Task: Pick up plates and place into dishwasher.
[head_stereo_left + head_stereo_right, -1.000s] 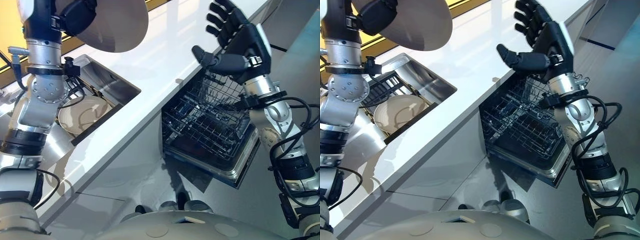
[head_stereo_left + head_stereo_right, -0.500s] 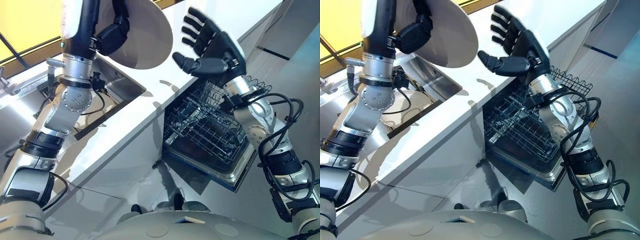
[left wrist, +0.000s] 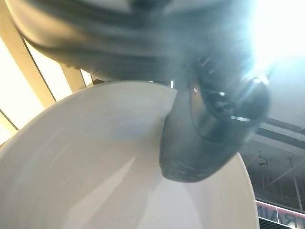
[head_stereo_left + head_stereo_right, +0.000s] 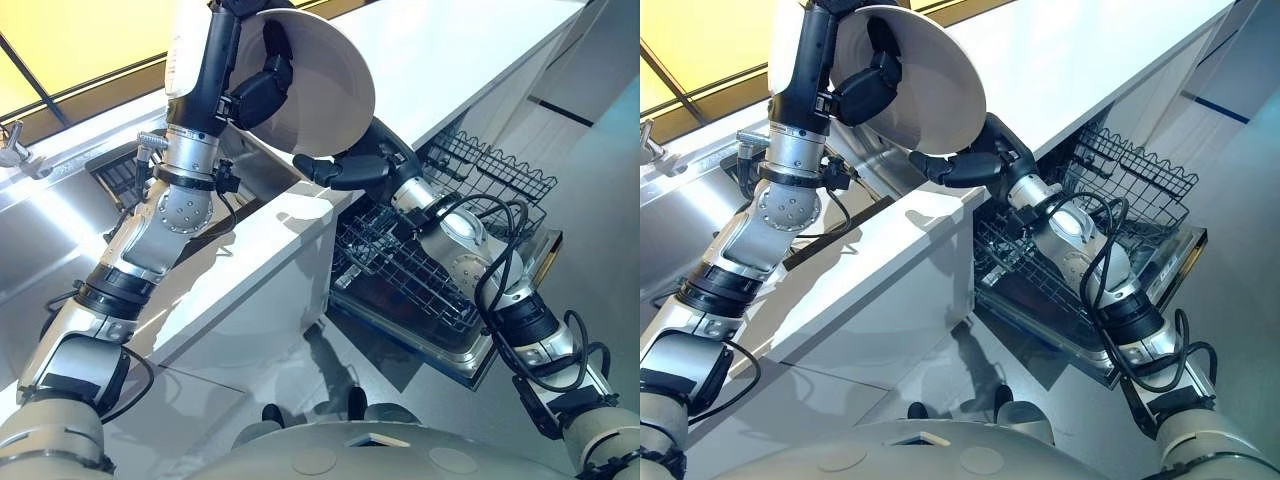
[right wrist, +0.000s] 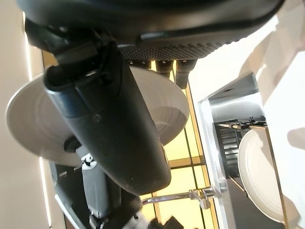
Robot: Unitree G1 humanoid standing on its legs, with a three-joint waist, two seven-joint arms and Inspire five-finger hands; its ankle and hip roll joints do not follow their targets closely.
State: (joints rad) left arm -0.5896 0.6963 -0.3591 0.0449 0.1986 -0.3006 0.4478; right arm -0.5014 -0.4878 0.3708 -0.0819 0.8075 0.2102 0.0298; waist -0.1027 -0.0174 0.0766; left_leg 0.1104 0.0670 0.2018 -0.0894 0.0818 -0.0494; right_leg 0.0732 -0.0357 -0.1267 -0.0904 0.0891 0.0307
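The left arm stands steeply up from the lower left, and the left robot hand (image 4: 262,88) is held high, its fingers curled on the plate (image 4: 325,100). The right arm is bent at the elbow. The right robot hand (image 4: 352,170) sits just under the plate's rim, fingers straight and thumb spread.

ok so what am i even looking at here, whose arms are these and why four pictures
This is a humanoid robot with two silver arms ending in dark hands. The two wide pictures come from cameras in its head, looking down. The two close ones come from a camera on each wrist.

Its left hand grips a white plate, held up over the white counter. Its right hand is at the plate's lower edge.

Below the counter a dishwasher stands open with its wire rack pulled out. The right wrist picture also shows a sink with a second plate in it.
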